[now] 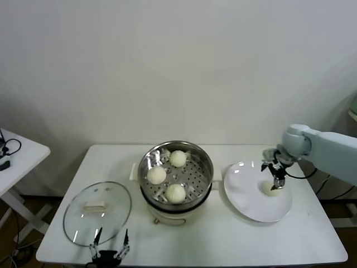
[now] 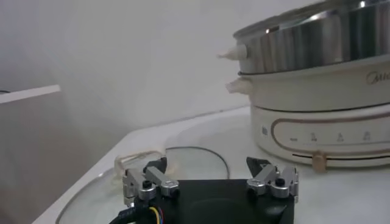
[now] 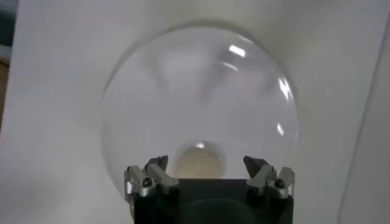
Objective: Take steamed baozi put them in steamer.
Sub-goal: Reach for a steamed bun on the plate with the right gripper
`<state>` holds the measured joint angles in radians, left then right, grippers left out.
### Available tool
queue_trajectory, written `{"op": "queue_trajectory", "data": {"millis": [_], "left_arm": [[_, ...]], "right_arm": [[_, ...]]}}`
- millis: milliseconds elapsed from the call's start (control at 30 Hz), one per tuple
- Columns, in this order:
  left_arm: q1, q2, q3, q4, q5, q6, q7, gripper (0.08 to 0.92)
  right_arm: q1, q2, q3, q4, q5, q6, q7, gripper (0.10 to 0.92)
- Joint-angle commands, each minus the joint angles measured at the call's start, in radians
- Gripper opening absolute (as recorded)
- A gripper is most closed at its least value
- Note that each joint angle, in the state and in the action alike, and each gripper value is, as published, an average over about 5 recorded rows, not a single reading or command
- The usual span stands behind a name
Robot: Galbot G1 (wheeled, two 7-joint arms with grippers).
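Right wrist view showed our right gripper [image 3: 206,165] poised directly over the last small round creamy-white steamed bun [image 3: 196,163], fingers spread with the bun showing between them; we could not tell whether the fingertips [image 3: 159,163] touched it. That bun lay on the flat round white plate [image 3: 183,79], on its right part as we saw from the head camera, where the right gripper [image 1: 276,180] hung just above the bun [image 1: 272,188]. The plate [image 1: 245,195] sat on the right side of the white rectangular table [image 1: 223,234], just beside the steamer.

Left of the plate stood the round shiny steel steamer on its cream-white electric base [image 1: 175,176], near the table's middle. Three more creamy-white buns rested on its perforated tray: one at the far side [image 1: 178,158], one to the left [image 1: 157,175] and one at the near side [image 1: 175,193].

Farther left, the round glass lid with a cream handle [image 1: 97,212] lay flat on the table. Our left gripper [image 1: 110,247] waited at the table's near edge, just beside the lid's near rim, its fingers spread and holding nothing. From the left wrist camera we saw that gripper [image 2: 210,176] low over the lid [image 2: 189,164], with the steamer's side [image 2: 317,91] rising beyond.
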<state>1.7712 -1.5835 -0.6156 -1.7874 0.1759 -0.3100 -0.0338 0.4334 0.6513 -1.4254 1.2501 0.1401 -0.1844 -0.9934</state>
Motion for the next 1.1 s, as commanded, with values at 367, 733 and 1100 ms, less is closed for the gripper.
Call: {"op": "queue_trajectory", "data": {"millis": [367,733,1100], "left_arm": [[0.003,-0.01,0.005,0.016,0.017,-0.008,-0.002,0.823],[0.004,-0.007,0.004,0.019,0.018,-0.009,-0.003,0.823],[0.003,-0.008,0.005,0.019,0.019,-0.01,-0.004,0.823]], "right_arm": [[-0.225,0.047,0.205,-0.258,-0.097,0.041,0.013,0.823],[-0.236,0.068,0.213,-0.257,-0.095,0.036,0.005,0.823],[-0.241,0.073,0.22,-0.251,-0.083,0.033,-0.006,0.698]]}}
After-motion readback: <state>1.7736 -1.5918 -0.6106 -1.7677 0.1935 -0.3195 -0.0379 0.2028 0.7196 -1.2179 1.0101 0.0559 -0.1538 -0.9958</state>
